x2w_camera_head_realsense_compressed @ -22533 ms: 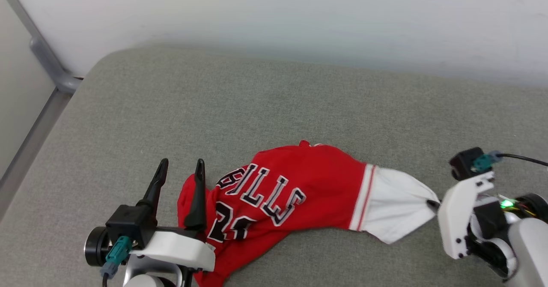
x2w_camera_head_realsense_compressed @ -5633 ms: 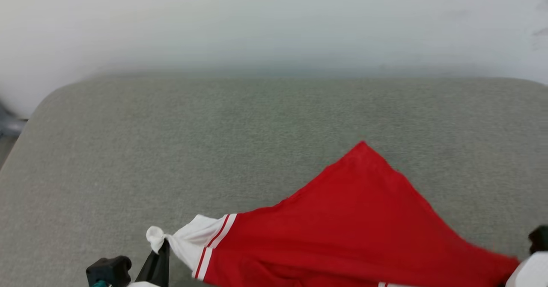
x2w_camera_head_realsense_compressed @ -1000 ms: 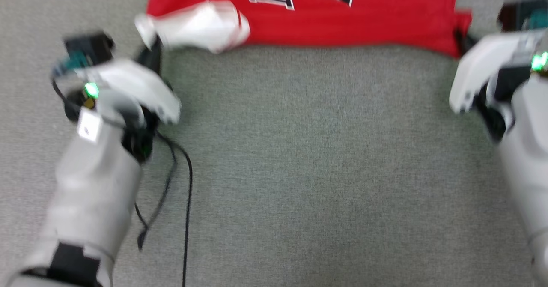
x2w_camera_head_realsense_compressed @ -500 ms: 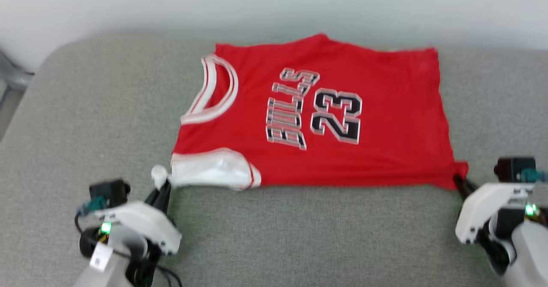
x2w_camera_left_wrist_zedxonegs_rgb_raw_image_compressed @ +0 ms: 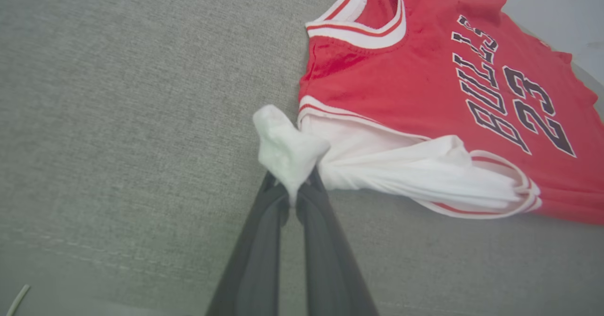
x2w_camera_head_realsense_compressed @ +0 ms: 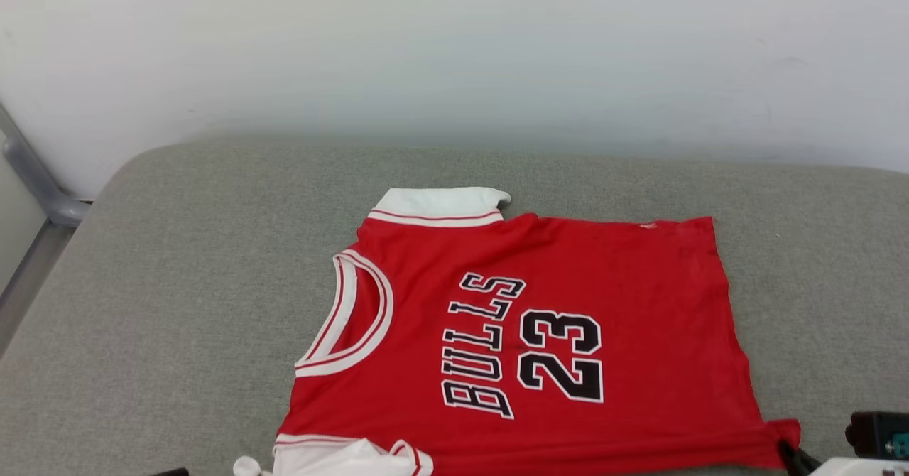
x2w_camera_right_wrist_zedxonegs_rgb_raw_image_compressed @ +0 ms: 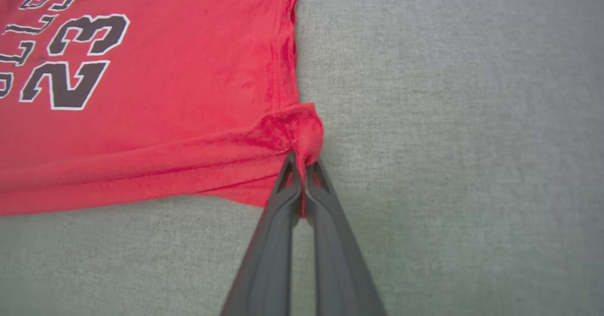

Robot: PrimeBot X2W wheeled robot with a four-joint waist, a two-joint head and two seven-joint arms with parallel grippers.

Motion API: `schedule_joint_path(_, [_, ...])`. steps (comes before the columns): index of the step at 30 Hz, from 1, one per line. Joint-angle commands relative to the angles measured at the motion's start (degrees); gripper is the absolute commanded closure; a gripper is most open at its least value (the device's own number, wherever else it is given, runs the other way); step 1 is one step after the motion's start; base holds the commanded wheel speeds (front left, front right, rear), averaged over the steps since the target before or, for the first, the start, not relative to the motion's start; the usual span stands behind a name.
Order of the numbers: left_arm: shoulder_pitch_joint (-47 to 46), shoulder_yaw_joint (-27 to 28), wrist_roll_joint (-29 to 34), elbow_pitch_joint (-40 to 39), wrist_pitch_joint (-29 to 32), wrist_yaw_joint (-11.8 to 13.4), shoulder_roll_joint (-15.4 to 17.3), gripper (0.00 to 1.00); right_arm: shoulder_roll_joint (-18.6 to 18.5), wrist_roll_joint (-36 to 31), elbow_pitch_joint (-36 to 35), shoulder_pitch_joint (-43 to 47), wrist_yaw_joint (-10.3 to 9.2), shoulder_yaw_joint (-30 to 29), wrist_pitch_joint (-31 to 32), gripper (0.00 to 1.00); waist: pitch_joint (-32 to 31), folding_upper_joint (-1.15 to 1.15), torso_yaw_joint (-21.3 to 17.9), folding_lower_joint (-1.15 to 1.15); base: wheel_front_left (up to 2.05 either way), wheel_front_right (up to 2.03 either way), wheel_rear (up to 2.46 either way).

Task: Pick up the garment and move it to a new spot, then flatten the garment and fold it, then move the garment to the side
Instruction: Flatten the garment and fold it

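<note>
Head view. Garment [x2w_camera_head_realsense_compressed: 568,305] lies spread on the grey cushion [x2w_camera_head_realsense_compressed: 177,249], front side up. The "BULLS 23" print [x2w_camera_head_realsense_compressed: 525,355] reads sideways. Collar [x2w_camera_head_realsense_compressed: 351,320] is towards the robot's left, hem towards its right. Far sleeve [x2w_camera_head_realsense_compressed: 440,206] is white and lies flat at the far edge of the shirt. Near sleeve [x2w_camera_head_realsense_compressed: 341,458] is bunched at the bottom edge of the view. Red body is mostly smooth, with a few light wrinkles near the far right corner. Right gripper [x2w_camera_head_realsense_compressed: 794,458] shows as a dark tip at the lower right, touching the near hem corner [x2w_camera_head_realsense_compressed: 781,433]; its white housing sits just beside it. White wall [x2w_camera_head_realsense_compressed: 454,50] stands behind the cushion, and a grey rail [x2w_camera_head_realsense_compressed: 35,185] runs at far left.

Left wrist view. The left gripper [x2w_camera_left_wrist_zedxonegs_rgb_raw_image_compressed: 293,191] has its two fingers pressed together on the end of the near sleeve. A small white tuft sticks out past the tips. From the pinch the sleeve runs taut and twisted back to the red body. Its red-striped cuff is folded over beside the print. The cloth rests on the cushion to the right of the pinch.

Right wrist view. The right gripper's fingers are closed tight on the near hem corner. The red cloth is gathered into a knot at the pinch. A rolled fold runs from there along the shirt's near edge. The hem seam runs straight away from the corner. Bare cushion lies on the other side.
</note>
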Motion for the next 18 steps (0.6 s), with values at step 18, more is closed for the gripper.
schedule_joint_path(18, [-0.47, 0.60, 1.58, -19.18, 6.12, 5.44, 5.27, 1.00, 3.65, -3.65, -20.15, 4.91, -0.22, -2.51, 13.27, 1.00, 2.23, -0.01, -0.42, 0.02, 0.00, 0.00, 0.00])
